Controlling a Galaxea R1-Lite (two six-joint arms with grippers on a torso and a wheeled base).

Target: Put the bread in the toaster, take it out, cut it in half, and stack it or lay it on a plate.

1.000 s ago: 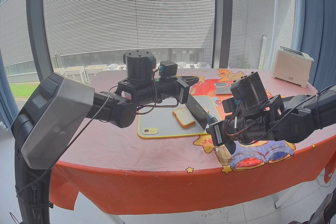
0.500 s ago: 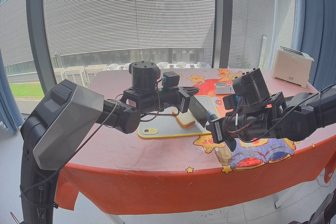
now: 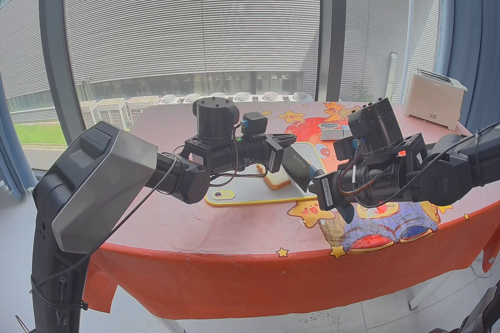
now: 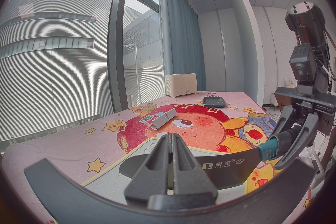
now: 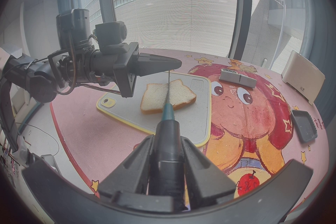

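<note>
A slice of bread [image 5: 155, 97] lies on the grey, yellow-rimmed cutting board [image 5: 129, 111] in the middle of the table. My right gripper [image 5: 168, 139] is shut on the handle of a knife [image 5: 167, 119], whose blade [image 3: 296, 166] stands edge-down over the middle of the bread [image 3: 276, 178]. My left gripper [image 3: 289, 138] is shut, with its tips at the top edge of the blade [image 4: 224, 165]. The white toaster [image 3: 435, 97] stands at the far right. A small dark plate [image 5: 303, 125] sits on the right side, nearer than the toaster.
A small grey sheath [image 3: 333, 132] lies beyond the cutting board [image 3: 239, 188], between it and the toaster. The table is covered by a red cartoon-print cloth. Windows run close behind the table's far edge.
My left arm has moved a little lower, bringing its shut gripper onto the blade's top edge and covering much of the bread. The right gripper with the knife has risen slightly.
</note>
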